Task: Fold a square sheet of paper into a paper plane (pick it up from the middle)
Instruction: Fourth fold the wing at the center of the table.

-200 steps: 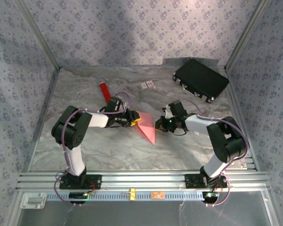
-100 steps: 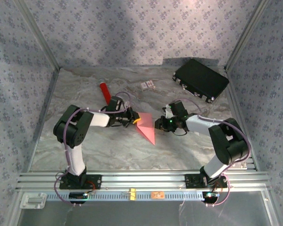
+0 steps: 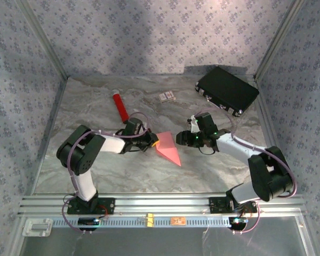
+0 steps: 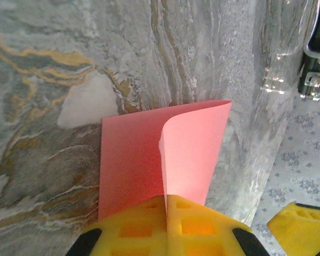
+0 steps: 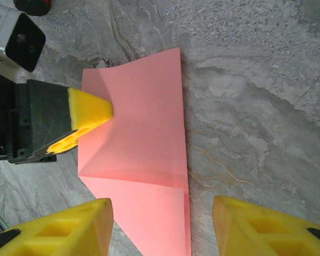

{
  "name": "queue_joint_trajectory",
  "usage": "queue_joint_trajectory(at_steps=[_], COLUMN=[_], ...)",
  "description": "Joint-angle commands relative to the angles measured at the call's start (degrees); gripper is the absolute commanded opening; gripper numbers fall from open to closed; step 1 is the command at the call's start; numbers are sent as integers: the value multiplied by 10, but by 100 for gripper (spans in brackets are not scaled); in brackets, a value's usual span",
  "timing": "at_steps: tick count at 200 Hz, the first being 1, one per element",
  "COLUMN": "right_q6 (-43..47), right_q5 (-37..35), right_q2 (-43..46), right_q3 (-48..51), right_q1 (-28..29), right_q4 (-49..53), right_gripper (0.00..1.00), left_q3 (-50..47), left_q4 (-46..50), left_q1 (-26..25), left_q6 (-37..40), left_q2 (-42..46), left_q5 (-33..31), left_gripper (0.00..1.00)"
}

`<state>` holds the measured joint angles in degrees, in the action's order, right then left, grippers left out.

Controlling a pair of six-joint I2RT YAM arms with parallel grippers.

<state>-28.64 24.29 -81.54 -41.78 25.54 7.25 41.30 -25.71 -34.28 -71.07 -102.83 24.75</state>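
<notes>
The square sheet of paper [image 3: 168, 149] is pink-red and folded into a pointed, plane-like wedge on the marble table, its tip toward the near edge. My left gripper [image 3: 152, 142] is shut on the paper's left edge. In the left wrist view the yellow pads [image 4: 149, 224] meet on the paper [image 4: 133, 160], with a flap curling up between them. My right gripper [image 3: 180, 138] stands open just right of the paper. In the right wrist view it [image 5: 162, 218] straddles the paper [image 5: 144, 144] without touching it, and the left gripper's pad [image 5: 89, 111] pinches the left edge.
A black case [image 3: 227, 89] lies at the back right. A red cylinder [image 3: 119, 106] lies at the back left, and a small printed card [image 3: 167, 96] between them. Patterned walls close in three sides.
The right gripper has opened and let go of the paper. The left gripper has shut on it and drawn it slightly toward the near edge.
</notes>
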Motion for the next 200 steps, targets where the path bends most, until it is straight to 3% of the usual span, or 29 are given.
queue_joint_trajectory(at_steps=[1,23,56,89,115,143,200], right_q6=[28,48,68,106,185,265,344], right_q5=[-14,-29,-105,-145,-194,-238,-319], right_q2=[22,39,76,115,129,115,79], right_q3=[12,17,48,107,133,141,151], right_q1=[5,18,46,74,130,186,264], right_q4=[15,13,-11,-90,-132,-152,-180], right_gripper=[54,54,53,53,54,52,48], left_q3=[-5,3,19,13,12,16,26], left_q4=[-17,-30,-45,-73,-69,-63,-53], left_q1=[-3,-3,-3,-4,-4,-3,-3], left_q6=[-10,-2,1,-15,-21,-24,-30], left_q2=[30,32,20,9,11,12,12], left_q5=[-34,-12,37,61,63,63,64], left_gripper=[3,20,27,27,20,11,8])
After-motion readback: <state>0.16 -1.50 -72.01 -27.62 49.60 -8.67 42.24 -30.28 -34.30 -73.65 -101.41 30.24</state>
